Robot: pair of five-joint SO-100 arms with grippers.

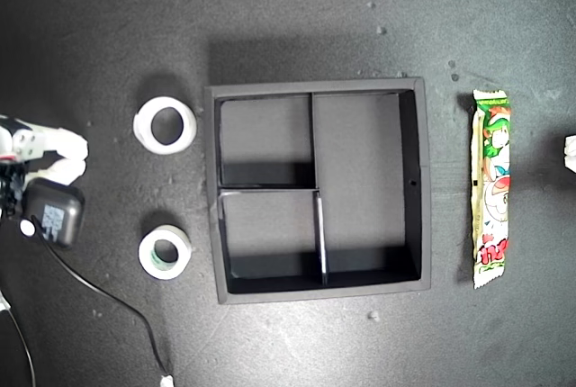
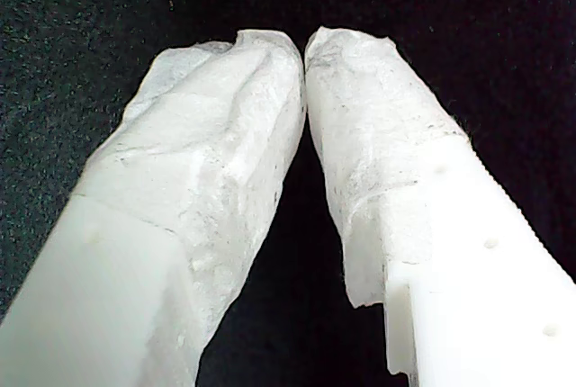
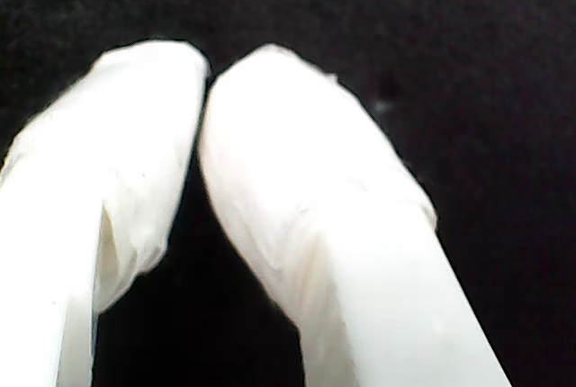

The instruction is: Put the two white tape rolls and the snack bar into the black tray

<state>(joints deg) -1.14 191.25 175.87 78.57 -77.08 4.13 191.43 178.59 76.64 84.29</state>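
Observation:
The black tray [image 1: 411, 180] lies in the middle of the exterior view with all three compartments bare. Two white tape rolls lie flat to its left in that view: the all-white one [image 1: 165, 124] farther back and the one with a greenish core [image 1: 165, 253] nearer the front. The snack bar [image 1: 490, 188] lies lengthwise to the tray's right. My first gripper [image 2: 304, 45] is shut with its padded tips touching over bare black mat. My second gripper [image 3: 205, 81] is likewise shut on nothing. Neither wrist view shows any task object.
An arm with white fingers [image 1: 63, 155] and a dark camera box with a cable [image 1: 54, 211] sits at the exterior view's left edge. A white part of another arm [image 1: 570, 153] shows at its right edge. The wrist views do not show which arm is which.

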